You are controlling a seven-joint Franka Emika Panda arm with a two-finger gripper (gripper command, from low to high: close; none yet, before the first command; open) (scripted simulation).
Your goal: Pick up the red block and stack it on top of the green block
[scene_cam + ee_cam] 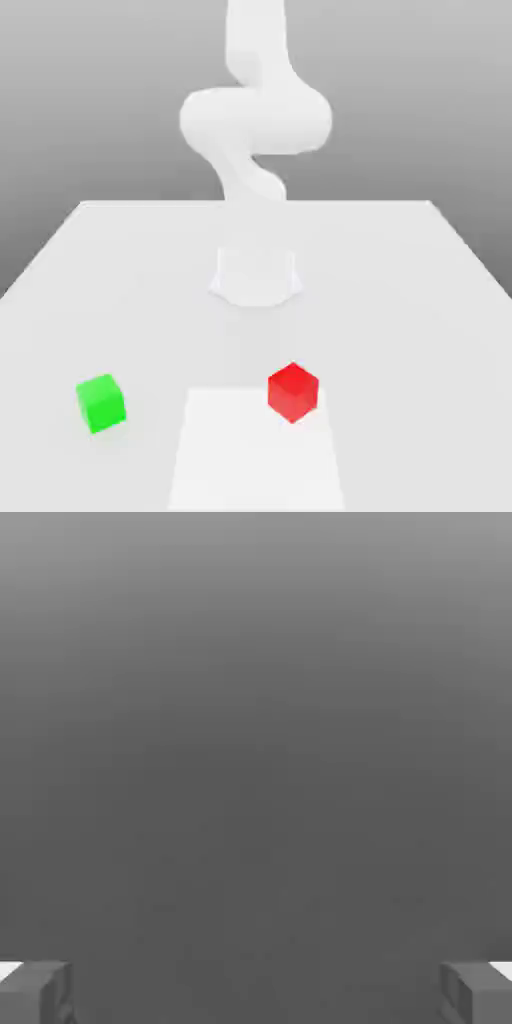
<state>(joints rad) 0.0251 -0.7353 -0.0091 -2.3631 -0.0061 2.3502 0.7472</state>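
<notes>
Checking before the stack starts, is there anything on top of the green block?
Nothing: the green block sits alone on the table, its top face bare. The red block stands apart, toward the exterior view's right. The green block's underside is hidden.

The arm runs off the exterior view's top edge; both blocks escape the hand view.

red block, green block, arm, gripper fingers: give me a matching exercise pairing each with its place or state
Things:
1. red block
2. green block
3. arm
4. gripper fingers

Places or states:
A. on the table toward the exterior view's left
B. set wide apart, nothing between them
C. rising behind the table's middle
D. at a corner of the pale square patch

Pairs: 1-D, 2-A, 3-C, 4-B
</notes>
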